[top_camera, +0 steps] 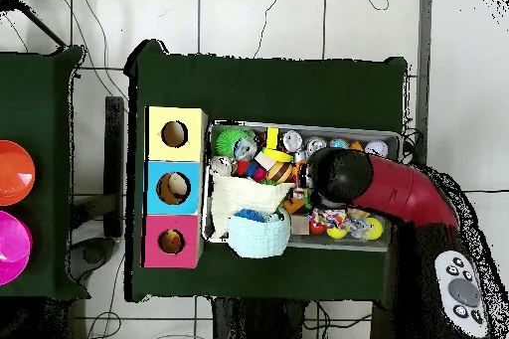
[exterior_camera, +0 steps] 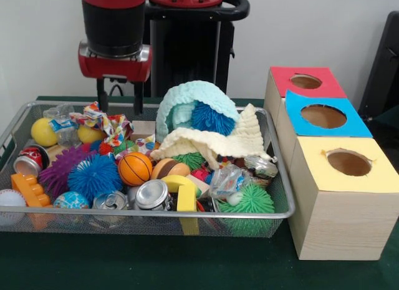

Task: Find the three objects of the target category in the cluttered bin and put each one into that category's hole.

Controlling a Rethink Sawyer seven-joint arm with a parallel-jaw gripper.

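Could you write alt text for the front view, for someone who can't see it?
A red and black robot arm's open gripper hangs over a wire mesh bin heaped with toys, cans and cloths. Beside it stand boxes with red, blue and yellow holes.

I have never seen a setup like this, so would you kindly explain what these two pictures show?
The red and black machine is a robot arm; its gripper hangs open and empty above the far side of the wire mesh bin. One picture is taken across the table, facing the robot; the other looks straight down, where the arm reaches over the bin. The bin holds jumbled toys, spiky balls, drink cans and soft cloths: a mint green cloth and a cream cloth lie on top. Beside the bin stand three wooden boxes with round holes, topped red, blue and yellow. The cloths belong in the red-topped one.
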